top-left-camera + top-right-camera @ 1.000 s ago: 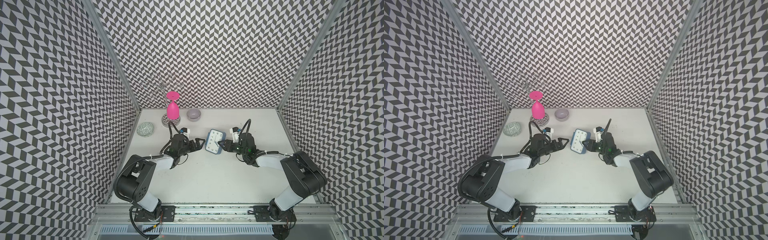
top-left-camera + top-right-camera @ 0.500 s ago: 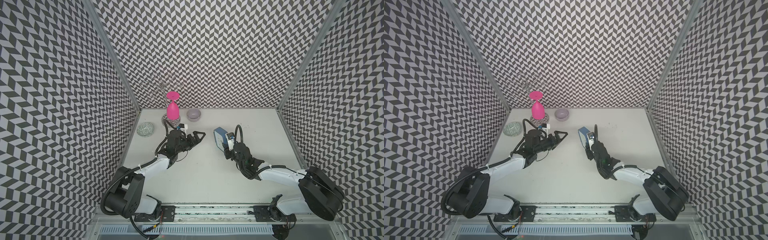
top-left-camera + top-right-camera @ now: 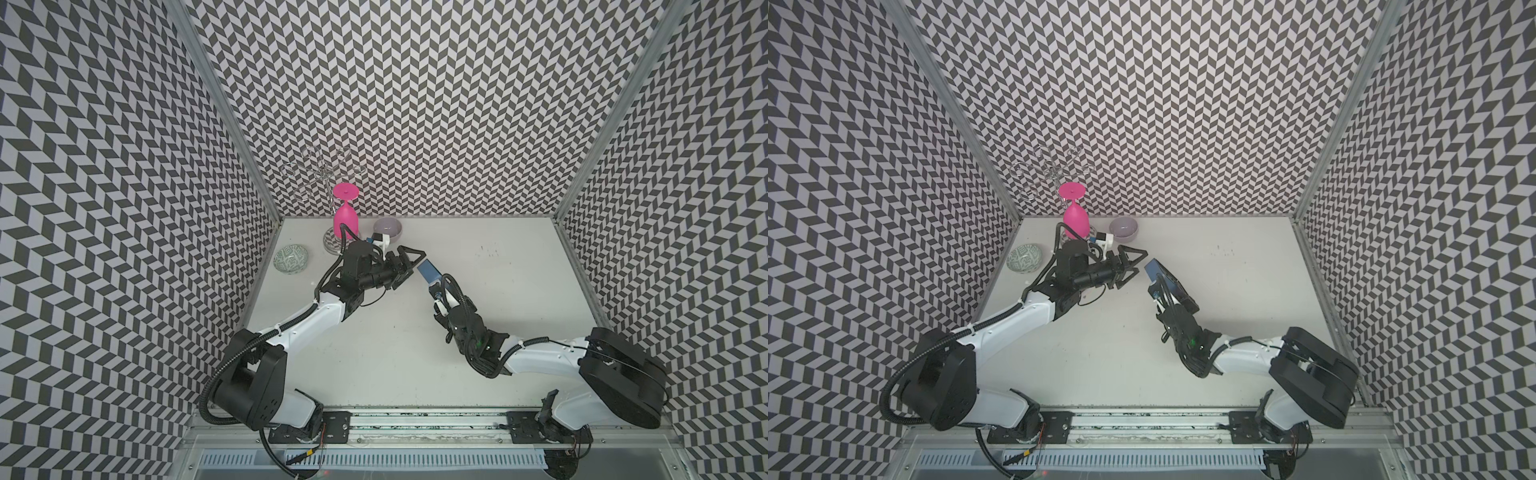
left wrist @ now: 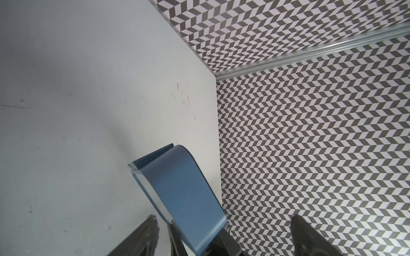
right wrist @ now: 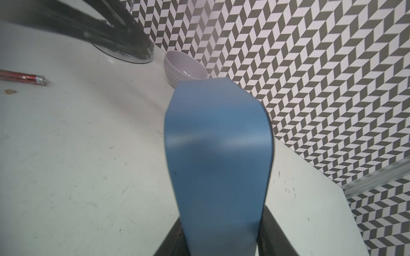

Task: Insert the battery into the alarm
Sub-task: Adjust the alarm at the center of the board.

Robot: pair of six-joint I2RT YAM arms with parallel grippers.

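My right gripper point(image 5: 221, 243) is shut on the alarm point(image 5: 219, 166), a blue-cased clock held edge-up above the table. Both top views show the alarm point(image 3: 428, 270) point(image 3: 1163, 278) tilted up off the white table, with the right gripper point(image 3: 437, 289) at its near end. The left gripper point(image 3: 413, 264) point(image 3: 1140, 262) stands open and holds nothing, its tips right beside the alarm's far end. From the left wrist, the alarm point(image 4: 184, 199) rises between the spread fingers point(image 4: 144, 237). The battery point(image 5: 22, 77), red with a metal end, lies on the table and is hidden in both top views.
A grey bowl point(image 3: 387, 229) point(image 5: 186, 68) stands at the back. Beside it a pink glass point(image 3: 345, 216) hangs upside down on a wire rack point(image 3: 320, 170). A green patterned bowl point(image 3: 291, 259) sits by the left wall. Patterned walls close off three sides.
The right gripper has lifted the alarm off the table and turned it on edge. The left gripper rose and now sits close to the alarm's far end.
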